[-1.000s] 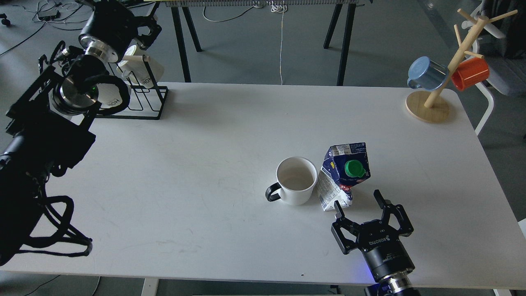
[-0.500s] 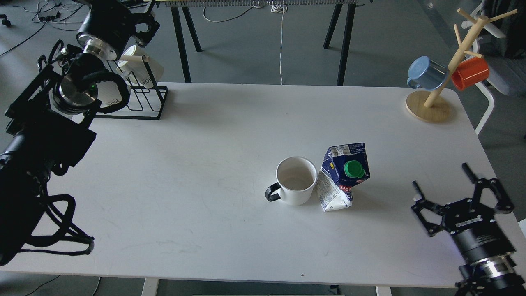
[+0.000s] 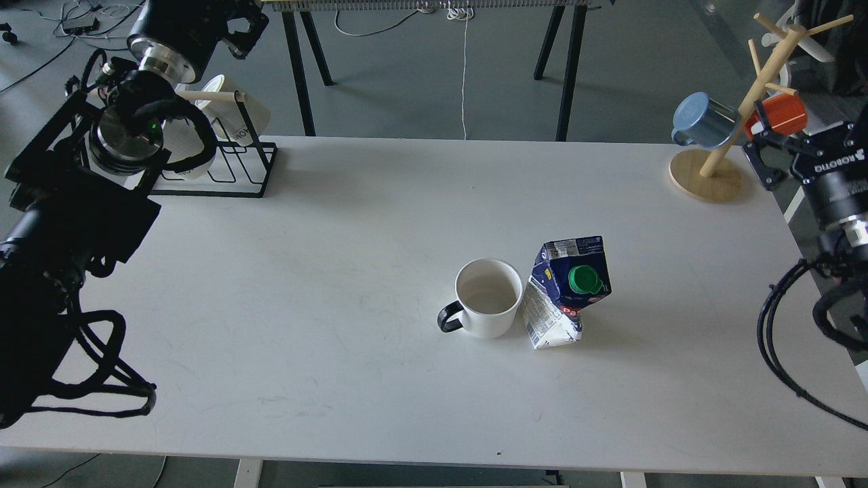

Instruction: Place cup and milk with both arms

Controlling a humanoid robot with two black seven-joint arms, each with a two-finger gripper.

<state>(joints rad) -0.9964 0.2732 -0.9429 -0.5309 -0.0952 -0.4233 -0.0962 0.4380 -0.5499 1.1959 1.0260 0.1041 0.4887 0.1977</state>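
Observation:
A white cup (image 3: pixel 487 298) with a black handle stands upright right of the table's middle. A blue and white milk carton (image 3: pixel 566 288) with a green cap stands touching its right side, leaning a little. My right gripper (image 3: pixel 800 135) is far from both, at the back right edge beside the mug tree. Its fingers (image 3: pixel 761 146) are spread open and hold nothing. My left gripper (image 3: pixel 239 24) is high at the back left above the wire rack. It is partly cut off by the top edge, so its fingers cannot be told apart.
A wooden mug tree (image 3: pixel 708 173) with a blue mug (image 3: pixel 704 120) and an orange mug (image 3: pixel 780 115) stands at the back right corner. A black wire rack (image 3: pixel 230 169) with white cups (image 3: pixel 230 112) stands at the back left. The white table (image 3: pixel 305 291) ends at the front.
My right arm has swung from the table's front right edge up to the back right, beside the mug tree. My left gripper has risen slightly. Cup and carton have not moved.

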